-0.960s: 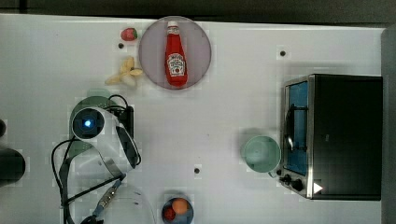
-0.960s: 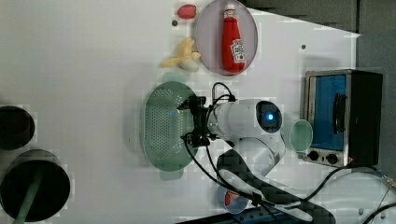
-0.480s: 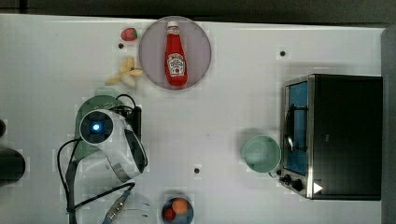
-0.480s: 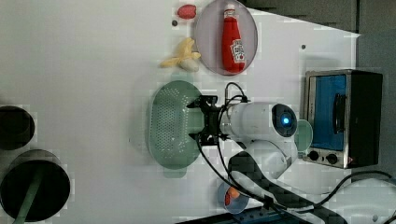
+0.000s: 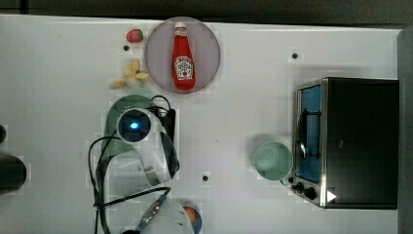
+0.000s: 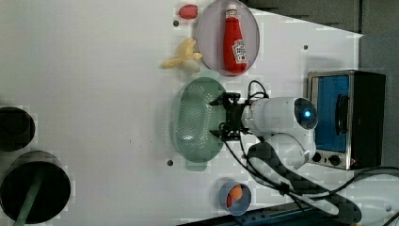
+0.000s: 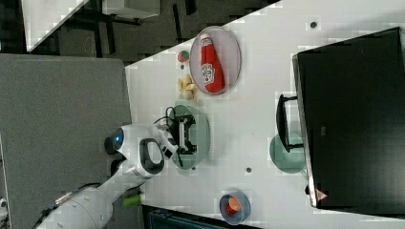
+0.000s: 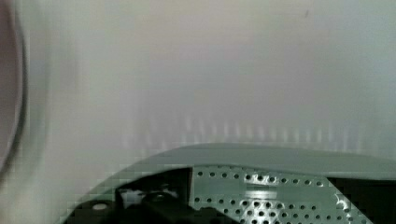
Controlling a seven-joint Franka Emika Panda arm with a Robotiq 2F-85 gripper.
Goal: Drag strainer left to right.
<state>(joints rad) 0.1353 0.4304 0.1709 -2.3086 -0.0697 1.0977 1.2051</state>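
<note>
Drag step, judged from the layout: strainer (image 6: 197, 120) not gripped, drag already begun. Hand (image 6: 225, 118) at the strainer's rim, fingers spread wide, nothing pinched between them; in the left view placed just at the rim side facing the toaster oven (image 6: 346, 117), in the right view hanging over the bowl's hollow.

Strainer on the bench (image 5: 58, 63), nearer the bench edge at the top view's left than the opposite one, just beside the grey plate (image 5: 207, 51) carrying the ketchup bottle (image 5: 182, 58), with pale snack pieces (image 5: 129, 75) between strainer and that plate's near side. Perforated wall and pale rim plain in the wrist view (image 8: 261, 186).

Next move, as a guess: with the spread fingers, go on dragging the strainer across the bench toward the edge with the toaster oven, keeping the bowl flat on the surface. Mint cup (image 5: 272, 160) standing just beside the oven, roughly in line with that path, so a stop short of it, or a slight swerve, likely needed. Small bowl (image 6: 234, 197) near the arm's base well off the route.
</note>
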